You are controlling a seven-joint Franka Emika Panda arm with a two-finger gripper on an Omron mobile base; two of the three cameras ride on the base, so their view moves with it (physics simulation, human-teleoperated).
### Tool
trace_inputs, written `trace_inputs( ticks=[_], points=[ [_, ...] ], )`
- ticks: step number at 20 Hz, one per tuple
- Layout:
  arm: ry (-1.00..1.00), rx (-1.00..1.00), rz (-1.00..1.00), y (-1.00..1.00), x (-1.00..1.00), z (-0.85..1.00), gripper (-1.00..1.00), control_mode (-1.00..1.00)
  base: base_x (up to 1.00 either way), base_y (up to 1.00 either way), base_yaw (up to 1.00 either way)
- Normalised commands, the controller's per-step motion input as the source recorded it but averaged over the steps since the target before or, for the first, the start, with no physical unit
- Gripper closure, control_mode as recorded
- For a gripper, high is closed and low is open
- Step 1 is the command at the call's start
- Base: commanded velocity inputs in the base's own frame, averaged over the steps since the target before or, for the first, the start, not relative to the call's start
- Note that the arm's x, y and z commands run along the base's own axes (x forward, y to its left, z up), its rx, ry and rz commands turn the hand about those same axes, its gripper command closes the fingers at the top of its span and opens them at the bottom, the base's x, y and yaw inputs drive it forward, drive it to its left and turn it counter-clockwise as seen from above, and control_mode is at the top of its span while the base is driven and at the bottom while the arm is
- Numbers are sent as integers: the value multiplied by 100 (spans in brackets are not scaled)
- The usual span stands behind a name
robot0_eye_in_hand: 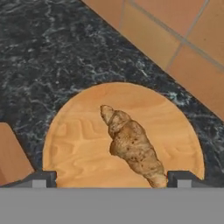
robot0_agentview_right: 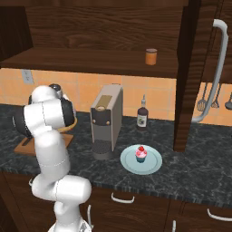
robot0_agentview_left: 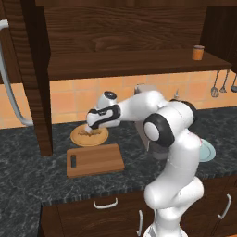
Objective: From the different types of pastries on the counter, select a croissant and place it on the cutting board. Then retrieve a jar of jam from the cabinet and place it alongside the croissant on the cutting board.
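Left base view, left to right: open cabinet door at the far left, then the round wooden plate [robot0_agentview_left: 89,135] on the dark surface [robot0_agentview_left: 28,157] with the tool [robot0_agentview_left: 89,129] low over it. Cutting board [robot0_agentview_left: 95,160] sits just in front of the plate, bare. Coffee machine [robot0_agentview_left: 144,92] is mostly hidden behind the arm. Jam jar [robot0_agentview_left: 198,53] stands on the cabinet shelf [robot0_agentview_left: 129,62], upper right. Plate edge with the cupcake peeks out behind the arm at the right.

Right base view, left to right: arm blocks the plate and most of the board; then the coffee machine, a dark bottle [robot0_agentview_right: 142,115] at the tile wall, the cupcake [robot0_agentview_right: 141,154] on its pale blue plate [robot0_agentview_right: 154,164], jar on the shelf above, utensils hanging far right.

Hand view: board corner at the left edge, croissant [robot0_eye_in_hand: 131,144] lying diagonally on the wooden plate, one end pointing between the two fingertips [robot0_eye_in_hand: 38,179]. Tool is wide open, holding nothing, not yet touching the croissant.

Status, judged: nothing completed. Croissant not grasped and off the board; jar untouched on the shelf. Current step looks like the final descent to grasp the croissant. Left: close on it, move it onto the board, reach up to the shelf, take the jar, set it beside the croissant. Alignment looks slightly off toward the croissant's near end.
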Motion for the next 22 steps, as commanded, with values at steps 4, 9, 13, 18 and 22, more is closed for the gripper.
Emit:
trace_inputs(
  ticks=[4,9,13,18,22],
  points=[
    [0,-7,0,21,81,-26,-100,-100,0,0,0],
    [8,-2,0,32,58,-40,-100,-100,0,0,0],
    [7,0,0,28,32,-33,-100,-100,0,0,0],
    [1,-11,8,0,18,-38,-100,-100,0,0,0],
    [0,-9,11,-1,-6,-24,-100,-100,0,0,0]
  ],
)
